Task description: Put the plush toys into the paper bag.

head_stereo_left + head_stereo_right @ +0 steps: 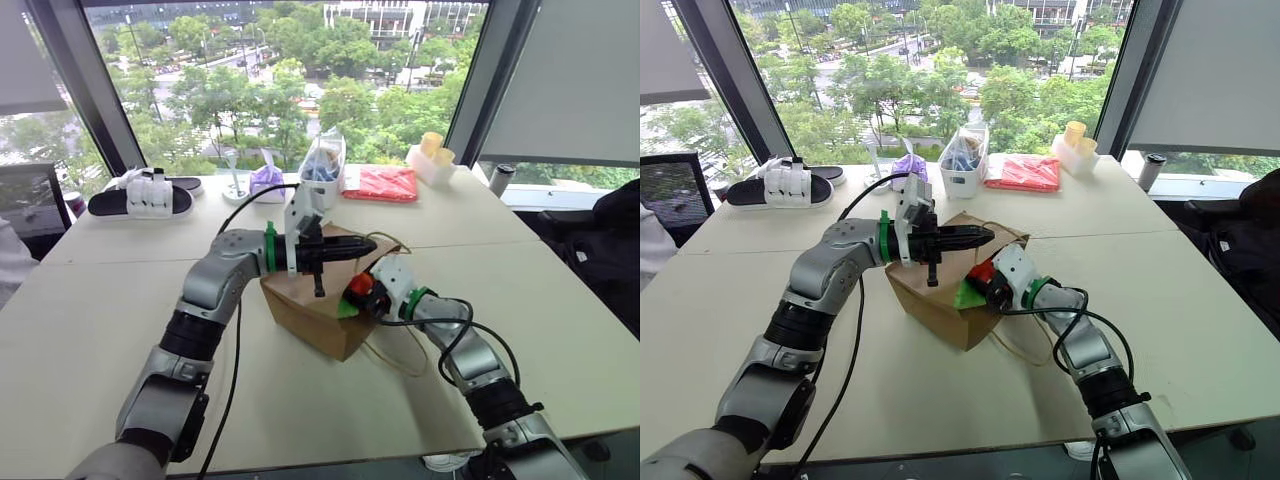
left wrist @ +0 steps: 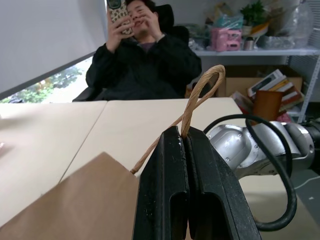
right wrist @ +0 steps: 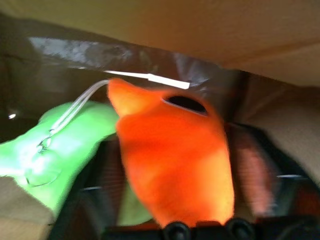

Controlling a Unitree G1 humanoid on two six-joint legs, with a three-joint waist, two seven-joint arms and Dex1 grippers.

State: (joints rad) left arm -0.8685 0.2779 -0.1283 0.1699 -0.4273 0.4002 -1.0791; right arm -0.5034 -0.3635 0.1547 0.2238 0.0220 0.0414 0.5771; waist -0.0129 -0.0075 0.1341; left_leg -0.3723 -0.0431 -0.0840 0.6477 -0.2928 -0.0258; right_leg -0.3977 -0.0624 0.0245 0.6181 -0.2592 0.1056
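Note:
The brown paper bag (image 1: 310, 318) stands in the middle of the table with its mouth turned toward my right arm. My left gripper (image 2: 182, 132) is shut on the bag's tan cord handle (image 2: 200, 90) and holds that side up. At the bag's mouth is my right gripper (image 1: 368, 296), its fingers spread wide on either side of the orange plush toy (image 3: 175, 160), which lies loose between them. The green plush toy (image 3: 70, 145) lies beside the orange one, just inside the bag, with its loop cord showing.
Along the window side of the table stand a clear bag of blue items (image 1: 322, 170), a purple pouch (image 1: 266, 180), a red packet (image 1: 380, 183), a box with yellow cups (image 1: 436, 152) and a pair of black sandals with white straps (image 1: 140, 198). A person (image 2: 145, 55) sits at the table's right end.

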